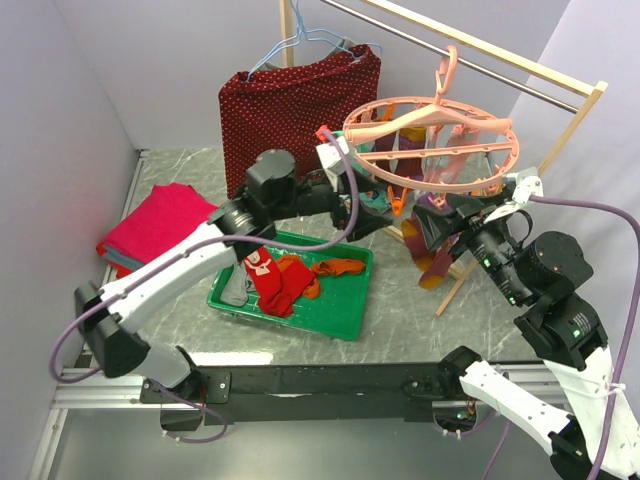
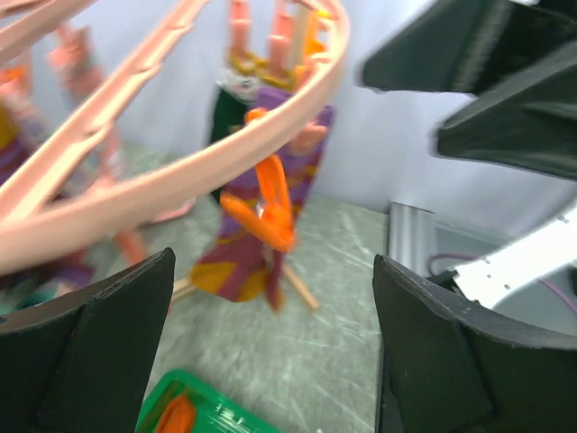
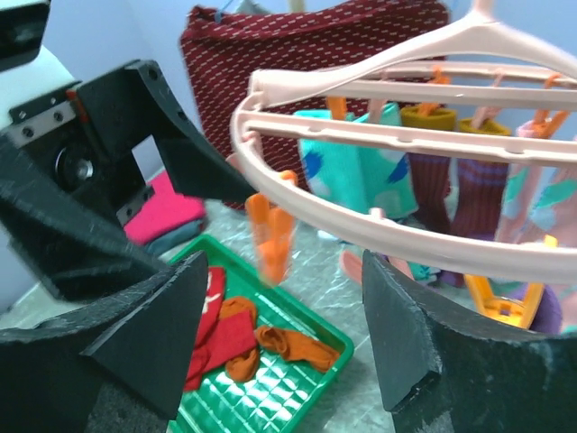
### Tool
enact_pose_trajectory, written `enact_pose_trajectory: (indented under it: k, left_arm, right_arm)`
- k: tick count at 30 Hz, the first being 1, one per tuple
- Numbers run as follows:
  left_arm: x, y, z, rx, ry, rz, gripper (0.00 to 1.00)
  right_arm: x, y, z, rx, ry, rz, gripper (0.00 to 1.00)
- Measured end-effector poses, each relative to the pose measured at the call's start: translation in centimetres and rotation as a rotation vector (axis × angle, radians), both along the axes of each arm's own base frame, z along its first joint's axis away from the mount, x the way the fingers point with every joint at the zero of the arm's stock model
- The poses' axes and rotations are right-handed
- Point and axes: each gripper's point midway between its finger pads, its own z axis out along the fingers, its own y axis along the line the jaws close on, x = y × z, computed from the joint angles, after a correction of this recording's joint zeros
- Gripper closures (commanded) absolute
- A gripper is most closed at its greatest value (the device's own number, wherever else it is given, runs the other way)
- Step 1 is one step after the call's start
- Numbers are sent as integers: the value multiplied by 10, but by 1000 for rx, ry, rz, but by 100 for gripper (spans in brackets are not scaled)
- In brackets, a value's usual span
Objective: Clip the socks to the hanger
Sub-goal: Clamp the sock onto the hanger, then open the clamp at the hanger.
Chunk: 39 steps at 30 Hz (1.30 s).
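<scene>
The salmon-pink hanger point(image 1: 430, 140) hangs from the metal rod with several socks clipped under it. A purple-orange striped sock point(image 2: 243, 262) dangles from its near side, beside an empty orange peg point(image 3: 270, 234). My left gripper point(image 2: 270, 352) stands open just left of the ring, with nothing between its fingers. The right gripper point(image 3: 275, 334) faces it from the right, also open and empty, the ring point(image 3: 379, 234) passing above its jaws. A red sock with white marks point(image 1: 262, 270), an orange sock point(image 1: 335, 267) and a grey sock point(image 1: 235, 285) lie in the green tray point(image 1: 345, 320).
A large dark-red dotted cloth point(image 1: 300, 110) hangs on a light-blue wire hanger behind the tray. A folded pink-red cloth stack point(image 1: 155, 225) lies at the left. The drying rack's wooden leg point(image 1: 455, 285) slants down to the table at the right.
</scene>
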Motion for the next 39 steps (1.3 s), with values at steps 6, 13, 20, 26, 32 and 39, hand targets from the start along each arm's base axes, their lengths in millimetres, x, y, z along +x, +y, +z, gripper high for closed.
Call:
enact_pose_trajectory:
  k: [6,13,20,26,32,39]
  left_arm:
    - [12,30,-9,-3,29,185,4]
    - [23,32,-21,-17,68,254,6]
    - [29,16,-22,-68,54,216,10]
    - [36,2,-23,-112,38,192,10]
    - [50,-12,-36,-104,61,187,13]
    - [54,-19,-33,-125,63,171,29]
  right_arm:
    - [-10,14,1,-16,-3,97,30]
    - [-8,24,-4,-29,16,140,32]
    - [-7,26,-12,-49,43,150,33]
    - [-11,25,-15,-60,47,158,33]
    - [-19,21,-9,-52,22,162,33]
    - [-22,21,-10,-53,17,171,33]
